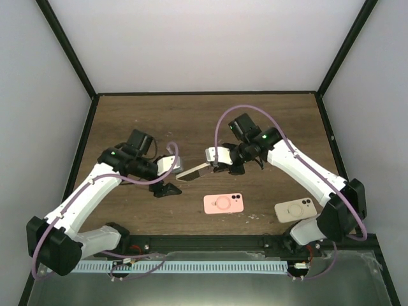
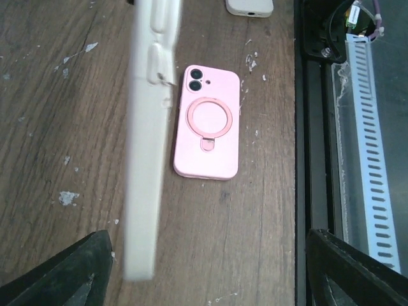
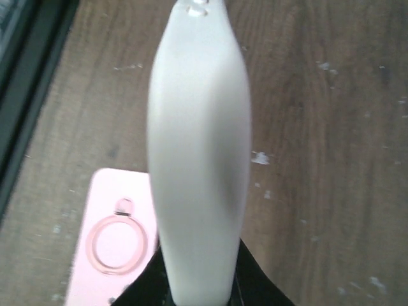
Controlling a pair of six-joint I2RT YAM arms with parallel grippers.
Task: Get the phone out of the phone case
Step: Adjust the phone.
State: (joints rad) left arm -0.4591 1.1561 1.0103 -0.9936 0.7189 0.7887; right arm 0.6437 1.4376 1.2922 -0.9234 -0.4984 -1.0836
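My right gripper (image 1: 220,159) (image 3: 197,296) is shut on one end of a white phone case (image 1: 196,170) and holds it above the table. In the right wrist view the case (image 3: 197,146) stands edge-on out of the black jaws. Of the phone I see only a dark face (image 1: 190,173) on the case's near side. My left gripper (image 1: 171,176) (image 2: 210,274) is open wide at the case's free end. In the left wrist view the case (image 2: 148,146) hangs blurred just inside the left finger (image 2: 73,274), apart from the right finger (image 2: 357,271).
A pink phone case (image 1: 224,203) (image 2: 208,124) (image 3: 105,242) with a ring lies back-up on the wooden table (image 1: 191,121) below the held one. A beige case (image 1: 295,210) (image 2: 250,6) lies near the right arm's base. A black rail (image 1: 210,242) and a white slotted strip (image 2: 373,159) line the near edge.
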